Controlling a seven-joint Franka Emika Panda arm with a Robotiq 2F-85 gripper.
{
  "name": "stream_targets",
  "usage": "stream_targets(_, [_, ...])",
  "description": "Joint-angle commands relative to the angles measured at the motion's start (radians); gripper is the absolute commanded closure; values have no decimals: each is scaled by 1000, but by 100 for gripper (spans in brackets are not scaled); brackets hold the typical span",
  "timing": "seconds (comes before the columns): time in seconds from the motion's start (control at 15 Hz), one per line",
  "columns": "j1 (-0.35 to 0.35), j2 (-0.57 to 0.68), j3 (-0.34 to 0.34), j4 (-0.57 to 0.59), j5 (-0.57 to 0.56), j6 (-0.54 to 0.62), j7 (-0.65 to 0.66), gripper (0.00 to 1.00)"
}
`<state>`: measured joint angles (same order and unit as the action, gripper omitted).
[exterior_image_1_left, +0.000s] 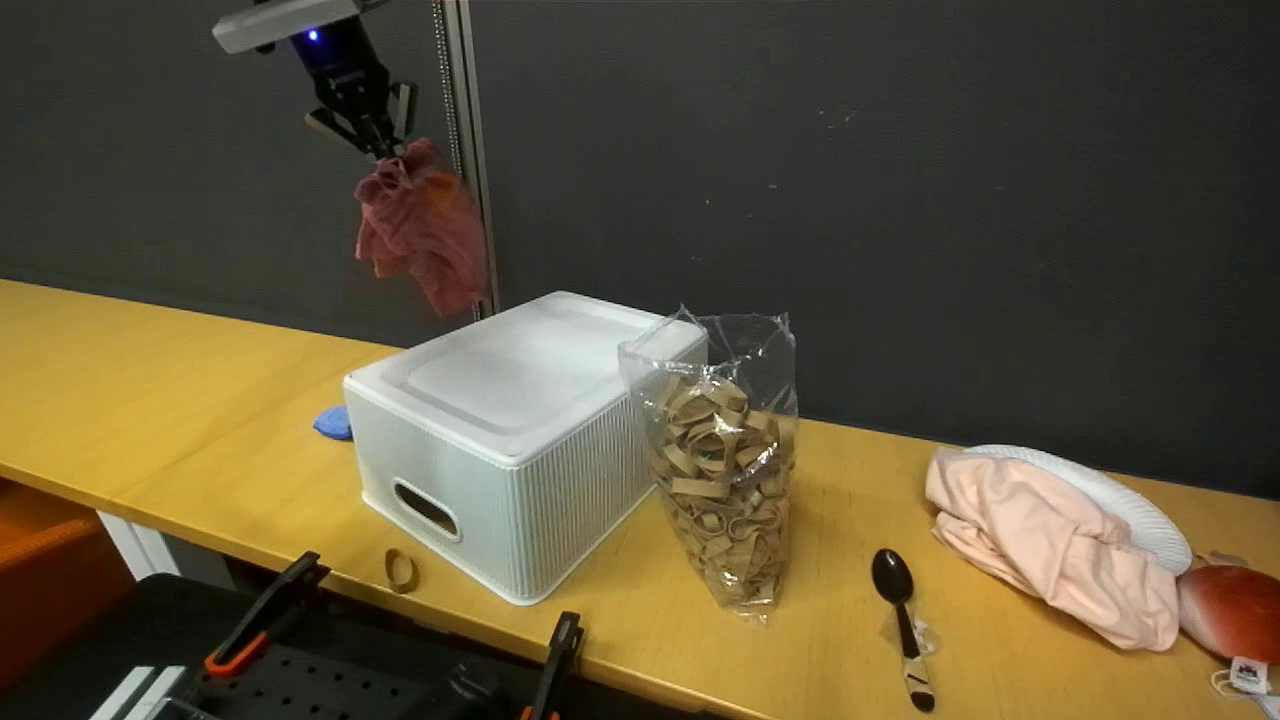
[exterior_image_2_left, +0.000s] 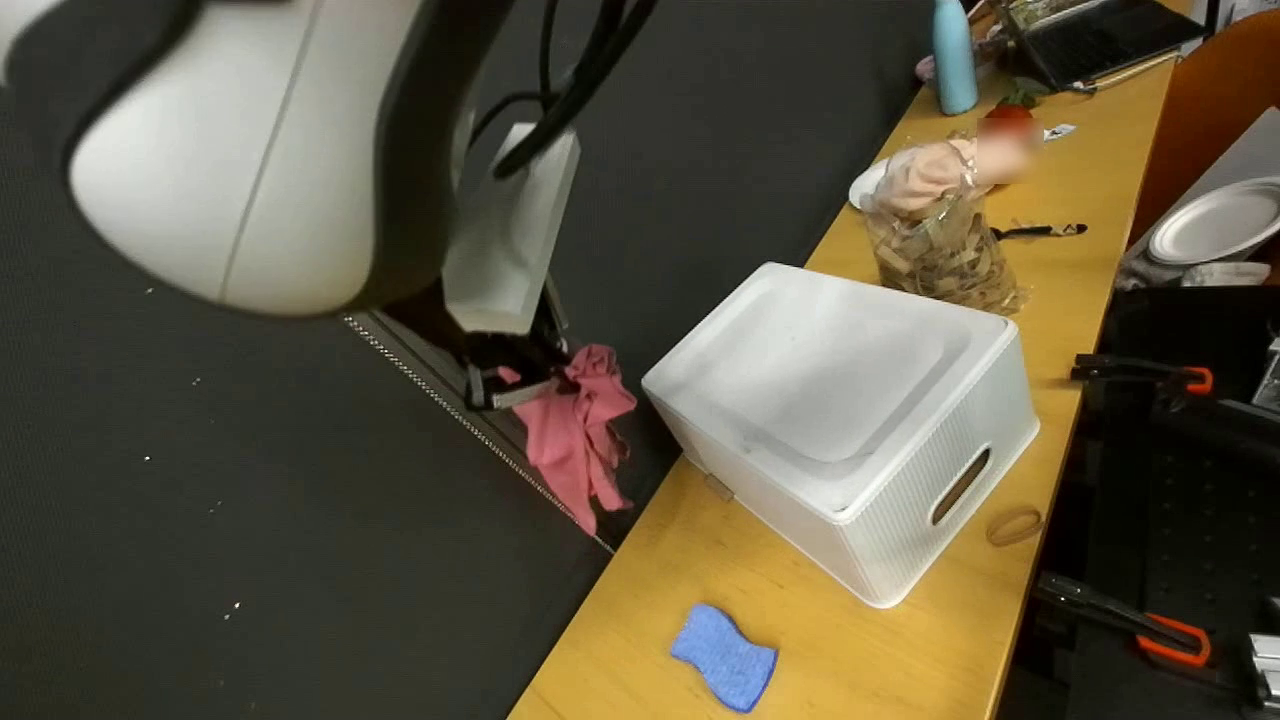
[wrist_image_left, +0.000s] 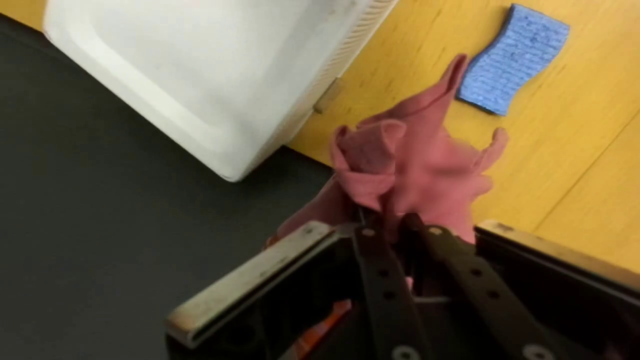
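My gripper (exterior_image_1_left: 388, 152) is shut on a crumpled pink cloth (exterior_image_1_left: 425, 235) and holds it in the air. The cloth hangs down from the fingertips in both exterior views; it hangs near the back edge of the table, beside a white ribbed box (exterior_image_2_left: 830, 370) and apart from it. In the wrist view the cloth (wrist_image_left: 435, 170) bunches around the fingertips (wrist_image_left: 387, 222) and partly hides them. The box (wrist_image_left: 200, 65) stands upside down or lidded, I cannot tell which, with an oval handle hole in one end. A blue wavy sponge (wrist_image_left: 515, 60) lies on the table near the box.
A see-through bag of tan rubber bands (exterior_image_1_left: 720, 490) stands beside the box. A black spoon (exterior_image_1_left: 905, 625), a peach cloth (exterior_image_1_left: 1050, 540) on a white plate (exterior_image_1_left: 1150, 515) and a blue bottle (exterior_image_2_left: 955, 60) are further along. A loose band (exterior_image_1_left: 401, 571) lies near the front edge. A dark partition (exterior_image_1_left: 900, 200) stands behind.
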<state>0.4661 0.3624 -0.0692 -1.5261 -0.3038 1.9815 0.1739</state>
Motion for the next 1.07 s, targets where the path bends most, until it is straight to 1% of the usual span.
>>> stream_targets(0.0, [-80,-231,45,-235,-96,40,125,97])
stream_targets(0.2, [-164,-381,66,-371,-133,36,159,97])
stream_targets(0.33, [-231,-474,69,-458,-125,51,148,97])
stream_targets(0.47, [-303,-555,56,-533,-103,74,119,97])
stream_targets(0.67, [-418,-647,13,-630,-69,140,70,97])
stream_targets(0.87, [-527,-711,-54,-718,-39,223,9,97])
stream_targets(1.0, [-584,-723,-98,-754,-6,268,-43,97])
